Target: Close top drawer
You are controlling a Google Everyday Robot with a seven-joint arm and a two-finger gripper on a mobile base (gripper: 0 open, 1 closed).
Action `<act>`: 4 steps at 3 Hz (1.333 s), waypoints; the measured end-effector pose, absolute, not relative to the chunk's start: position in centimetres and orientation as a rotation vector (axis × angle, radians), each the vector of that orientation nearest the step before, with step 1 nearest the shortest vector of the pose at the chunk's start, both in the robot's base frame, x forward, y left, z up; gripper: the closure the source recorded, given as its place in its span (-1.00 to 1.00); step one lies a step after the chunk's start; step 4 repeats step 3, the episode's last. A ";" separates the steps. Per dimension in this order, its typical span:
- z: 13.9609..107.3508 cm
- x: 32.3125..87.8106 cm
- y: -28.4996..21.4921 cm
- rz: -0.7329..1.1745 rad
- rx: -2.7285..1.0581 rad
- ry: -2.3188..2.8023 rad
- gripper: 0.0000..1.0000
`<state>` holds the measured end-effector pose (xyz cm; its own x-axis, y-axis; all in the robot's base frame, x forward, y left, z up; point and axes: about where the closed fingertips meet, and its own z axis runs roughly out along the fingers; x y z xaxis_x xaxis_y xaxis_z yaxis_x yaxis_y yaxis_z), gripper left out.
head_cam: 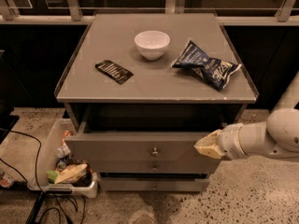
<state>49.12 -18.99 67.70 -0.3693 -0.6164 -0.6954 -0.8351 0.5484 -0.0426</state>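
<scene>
Top drawer [121, 148] is seen open, long front stretched leftward from tool [207, 146] set at right end; tool state cannot be told.

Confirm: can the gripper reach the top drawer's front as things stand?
Probably yes. The gripper sits at the right end of the front panel of the open top drawer, with nothing visible between them.
</scene>
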 end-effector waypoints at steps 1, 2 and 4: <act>67.7 49.1 -19.0 0.419 -1.164 2.113 -0.71; 67.7 49.1 -19.0 0.419 -1.164 2.113 -1.00; 67.7 49.1 -19.0 0.419 -1.164 2.113 -1.00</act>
